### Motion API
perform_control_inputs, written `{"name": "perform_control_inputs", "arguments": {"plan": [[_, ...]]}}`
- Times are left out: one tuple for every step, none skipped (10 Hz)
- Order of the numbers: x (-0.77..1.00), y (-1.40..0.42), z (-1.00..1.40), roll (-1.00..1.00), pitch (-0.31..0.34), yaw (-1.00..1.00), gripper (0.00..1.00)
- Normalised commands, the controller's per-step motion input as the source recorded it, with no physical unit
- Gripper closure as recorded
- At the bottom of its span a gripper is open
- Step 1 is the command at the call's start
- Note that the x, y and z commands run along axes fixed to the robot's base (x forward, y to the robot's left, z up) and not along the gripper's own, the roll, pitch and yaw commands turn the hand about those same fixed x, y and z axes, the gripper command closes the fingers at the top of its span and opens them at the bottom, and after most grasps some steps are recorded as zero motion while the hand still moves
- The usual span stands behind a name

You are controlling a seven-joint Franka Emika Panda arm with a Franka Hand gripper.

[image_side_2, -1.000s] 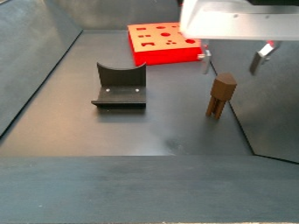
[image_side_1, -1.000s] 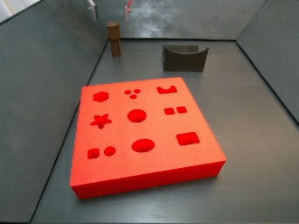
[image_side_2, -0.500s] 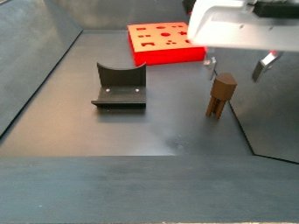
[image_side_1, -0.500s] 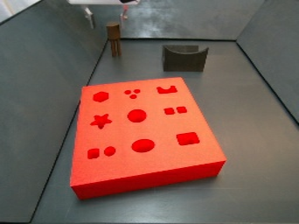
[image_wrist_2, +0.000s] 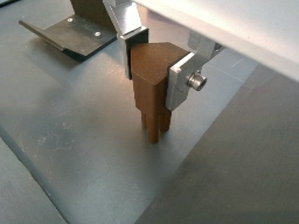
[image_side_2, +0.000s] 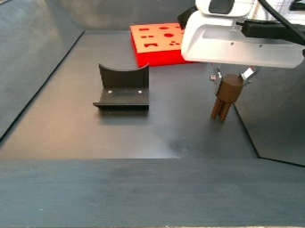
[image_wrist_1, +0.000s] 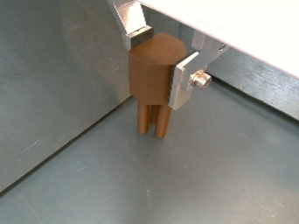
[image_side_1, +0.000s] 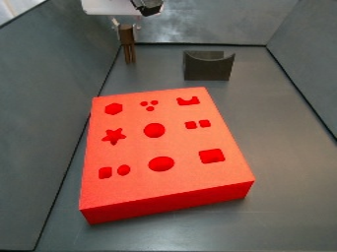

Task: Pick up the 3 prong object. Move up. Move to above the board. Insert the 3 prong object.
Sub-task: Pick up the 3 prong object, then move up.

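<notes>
Lowered over the 3 prong object [image_wrist_1: 156,83], the claw [image_wrist_1: 159,59], with its silver fingers [image_wrist_1: 186,80] flanking the top of the brown block in both wrist views [image_wrist_2: 156,79]. Jaws apart, one plate beside each side face; contact with the wood not clear. Standing upright on its prongs on the grey worktop [image_wrist_2: 82,157], close to a wall. Seen in a side view [image_side_2: 226,96] under the white wrist housing, fingers straddling its upper end. In a side view [image_side_1: 128,41] the block at the far left corner, claw [image_side_1: 130,18] just above. Well apart on the worktop [image_side_1: 283,118], the red board [image_side_1: 158,153], lying flat with star, circle and square cut-outs up. To the right of the block, toward the back, the dark fixture [image_side_1: 207,64], also visible in a side view [image_side_2: 120,87]. Grey walls all round.
</notes>
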Motion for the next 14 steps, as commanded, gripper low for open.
{"name": "perform_control_inputs", "arguments": {"plan": [[0.0, 0.0, 0.0, 0.0, 0.0, 0.0, 1.0], [0.0, 0.0, 0.0, 0.0, 0.0, 0.0, 1.0], [0.0, 0.0, 0.0, 0.0, 0.0, 0.0, 1.0], [0.0, 0.0, 0.0, 0.0, 0.0, 0.0, 1.0], [0.0, 0.0, 0.0, 0.0, 0.0, 0.0, 1.0], [0.0, 0.0, 0.0, 0.0, 0.0, 0.0, 1.0], [0.0, 0.0, 0.0, 0.0, 0.0, 0.0, 1.0], [0.0, 0.0, 0.0, 0.0, 0.0, 0.0, 1.0], [0.0, 0.0, 0.0, 0.0, 0.0, 0.0, 1.0], [0.0, 0.0, 0.0, 0.0, 0.0, 0.0, 1.0], [0.0, 0.0, 0.83, 0.0, 0.0, 0.0, 1.0], [0.01, 0.01, 0.83, 0.0, -0.018, 0.03, 1.0], [-0.01, 0.01, 0.76, 0.01, 0.001, 0.02, 1.0], [-0.02, 0.01, 0.61, 0.02, 0.017, 0.01, 1.0]]}}
